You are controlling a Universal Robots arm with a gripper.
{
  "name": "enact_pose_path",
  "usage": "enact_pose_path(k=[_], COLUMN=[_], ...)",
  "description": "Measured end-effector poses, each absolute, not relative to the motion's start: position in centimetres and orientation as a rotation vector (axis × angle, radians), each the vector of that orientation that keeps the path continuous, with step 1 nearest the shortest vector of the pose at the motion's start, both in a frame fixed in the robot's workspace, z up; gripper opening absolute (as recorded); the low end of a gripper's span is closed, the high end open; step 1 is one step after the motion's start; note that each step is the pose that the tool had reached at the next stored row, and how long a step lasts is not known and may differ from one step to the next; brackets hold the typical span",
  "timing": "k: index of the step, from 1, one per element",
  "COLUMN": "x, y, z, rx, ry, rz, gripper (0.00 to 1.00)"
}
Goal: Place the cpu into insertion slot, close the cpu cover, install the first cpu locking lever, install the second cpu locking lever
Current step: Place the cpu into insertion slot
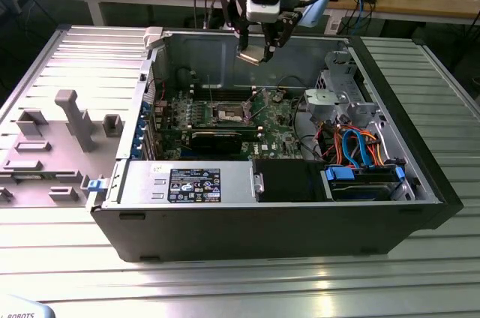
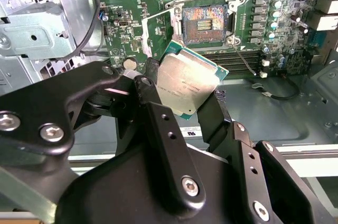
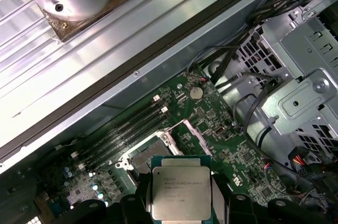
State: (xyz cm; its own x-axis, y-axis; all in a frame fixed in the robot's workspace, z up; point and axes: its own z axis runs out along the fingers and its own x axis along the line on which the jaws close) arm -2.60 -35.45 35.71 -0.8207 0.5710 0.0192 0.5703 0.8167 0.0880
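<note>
Cpu (image 2: 191, 82) hung above the open inside of the case (image 1: 300, 222), pinched by opposite edges between the closed-in fingers (image 2: 214, 112) of the gripper (image 2: 185, 89), presumably sparing its contact face, well apart from the bare insertion slot (image 2: 205, 23).

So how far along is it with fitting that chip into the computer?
Nothing looks finished yet. In hand: the gripper grips the cpu, held above the open case. The insertion slot is empty and the cpu cover appears to stand open. Left: seating the chip, closing the cover, both lever steps.
</note>
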Motion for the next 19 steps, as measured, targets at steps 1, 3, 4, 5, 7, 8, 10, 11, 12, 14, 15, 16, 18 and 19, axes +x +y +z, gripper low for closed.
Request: enact_pose_path(k=[1,3,4,5,7,8,10,11,12,14,15,16,18,19], x=[-2.6,-2.6,-2.6,-2.6,-2.6,-2.61,-2.61,-2.61,-2.61,-2.61,-2.61,-2.61,-2.61,-2.61], y=[-35.45,-35.45,-35.45,-35.45,-35.45,-35.45,-35.45,-35.45,-35.45,-35.45,-35.45,-35.45,-35.45,-35.45], z=[35.71,35.71,35.71,35.71,35.71,35.71,35.71,35.71,35.71,35.71,35.71,35.71,35.71,35.71], rx=[0.94,0.943,0.945,0.946,0.951,0.953,0.957,0.958,0.961,0.967,0.968,0.969,0.969,0.969], ry=[2.986,2.985,2.984,2.984,2.982,2.981,2.98,2.98,2.979,2.976,2.976,2.976,2.976,2.976], rz=[0.141,0.141,0.141,0.141,0.141,0.141,0.141,0.141,0.141,0.141,0.141,0.141,0.141,0.141], gripper=[0.54,0.54,0.54,0.54,0.54,0.54,0.54,0.54,0.54,0.54,0.54,0.54,0.54,0.54])
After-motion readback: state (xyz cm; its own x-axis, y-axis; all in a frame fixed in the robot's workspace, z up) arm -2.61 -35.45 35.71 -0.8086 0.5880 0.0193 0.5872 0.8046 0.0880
